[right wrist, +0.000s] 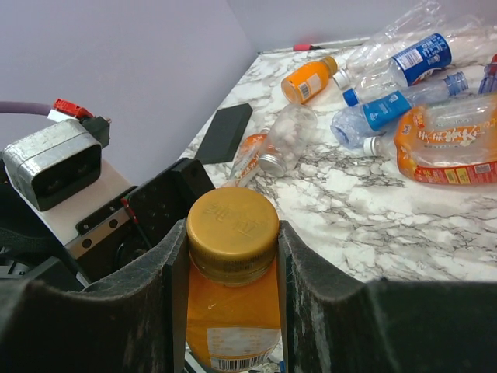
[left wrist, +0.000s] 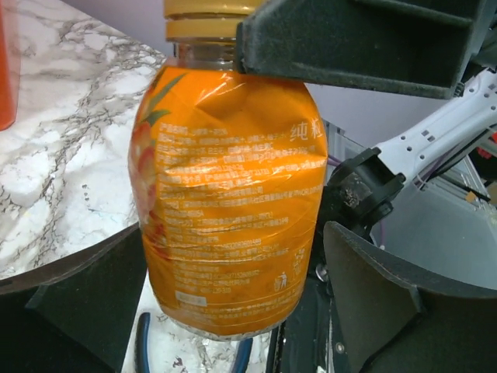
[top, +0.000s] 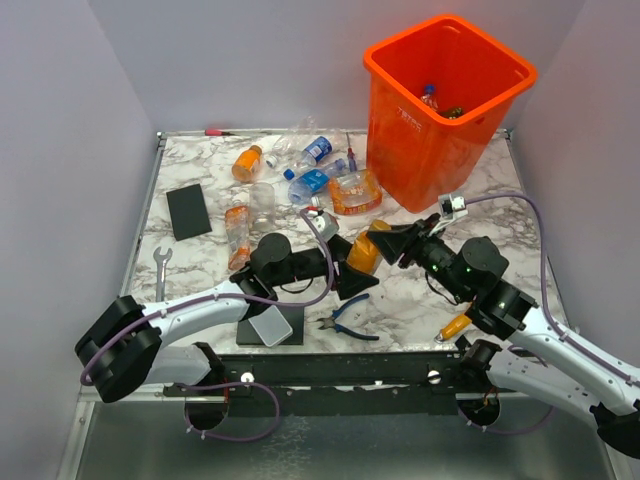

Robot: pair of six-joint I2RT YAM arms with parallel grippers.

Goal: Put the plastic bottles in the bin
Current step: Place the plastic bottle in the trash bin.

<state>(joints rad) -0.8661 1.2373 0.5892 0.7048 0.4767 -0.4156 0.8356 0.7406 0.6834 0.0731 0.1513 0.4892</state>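
One orange bin (top: 415, 160) stands at the far right corner, beyond the right gripper (top: 378, 243), the nearer of the two. That gripper pinches the orange bottle (left wrist: 233, 194) at its neck, mid-table, cap end toward the right. The left gripper (top: 347, 272) flanks the body; pressing or loose, cannot tell. Bin floor mostly hidden. Bottle base in view.
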